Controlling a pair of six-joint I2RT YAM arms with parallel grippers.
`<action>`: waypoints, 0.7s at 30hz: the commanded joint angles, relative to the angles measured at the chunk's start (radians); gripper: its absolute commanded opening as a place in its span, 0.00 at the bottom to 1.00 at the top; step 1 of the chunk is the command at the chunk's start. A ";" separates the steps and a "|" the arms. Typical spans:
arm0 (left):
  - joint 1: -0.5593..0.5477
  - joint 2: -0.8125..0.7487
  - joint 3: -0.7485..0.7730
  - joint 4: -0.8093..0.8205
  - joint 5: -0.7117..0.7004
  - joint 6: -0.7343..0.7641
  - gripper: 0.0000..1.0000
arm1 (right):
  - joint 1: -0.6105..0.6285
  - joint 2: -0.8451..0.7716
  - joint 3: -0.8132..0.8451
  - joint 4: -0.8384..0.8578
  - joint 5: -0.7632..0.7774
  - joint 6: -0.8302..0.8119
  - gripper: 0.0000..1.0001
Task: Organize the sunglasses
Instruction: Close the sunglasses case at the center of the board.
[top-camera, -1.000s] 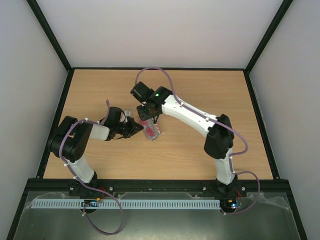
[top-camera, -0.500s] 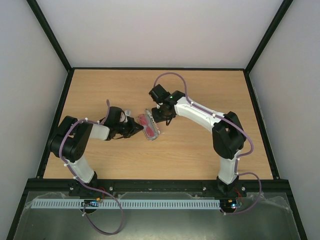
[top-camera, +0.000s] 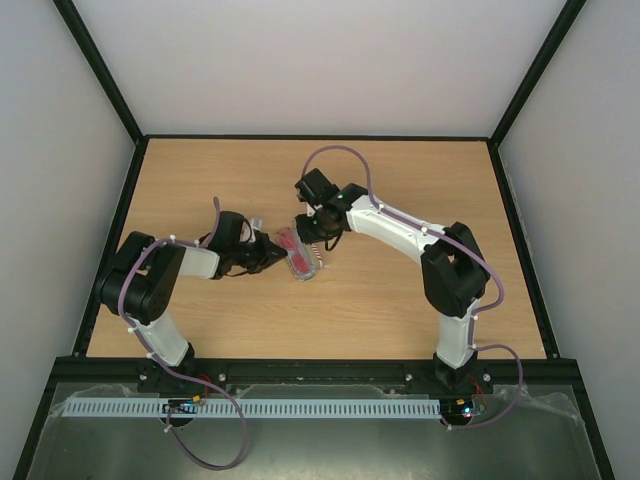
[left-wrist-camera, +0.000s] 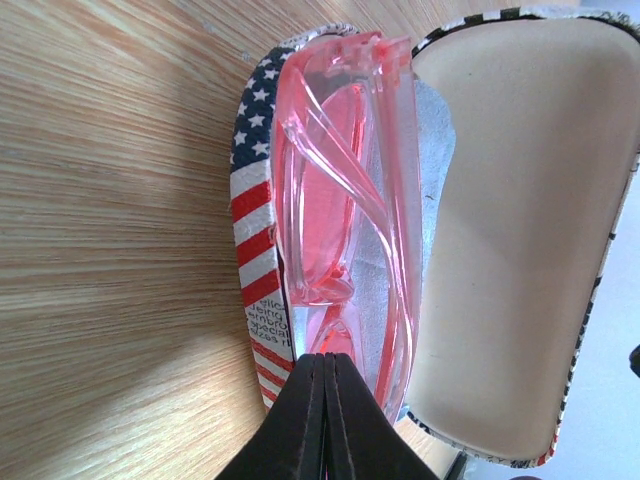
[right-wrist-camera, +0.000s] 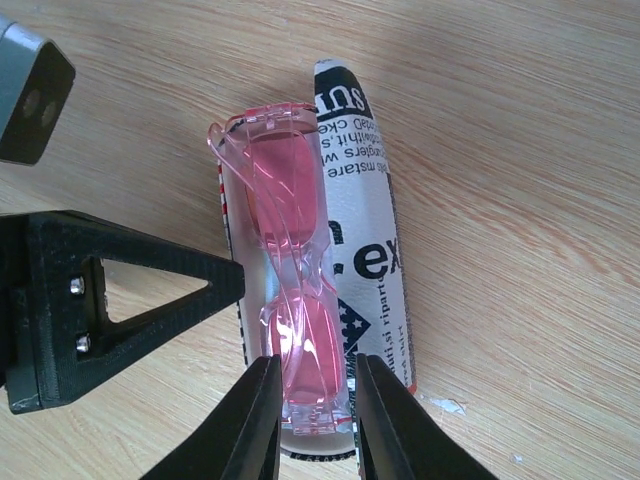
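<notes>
The sunglasses, translucent pink-red, lie folded inside the open flag-print case near the middle of the table. The left wrist view shows them resting in the case's tray beside the cream inside of the lid. My left gripper is shut, and its tips touch the near end of the case. My right gripper is open a narrow way and straddles one end of the sunglasses. Its fingers stand close beside the frame. The left gripper's finger points at the case's side.
Black frame rails and white walls enclose the wooden table. Both arms meet over the case, the left gripper from the left and the right gripper from the far right.
The right arm drew back to the right of the case, then shifted slightly left again to the sunglasses' end, and its jaws narrowed. The left arm, case and sunglasses stayed put.
</notes>
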 joint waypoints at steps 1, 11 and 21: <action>0.008 0.011 0.016 -0.003 0.006 0.015 0.02 | 0.003 0.021 -0.015 -0.012 0.007 0.011 0.21; 0.014 0.024 0.013 0.007 0.009 0.020 0.02 | 0.004 0.026 -0.027 -0.010 0.037 0.005 0.32; 0.023 0.030 0.013 0.008 0.012 0.029 0.02 | 0.004 0.045 -0.025 0.024 -0.046 0.007 0.14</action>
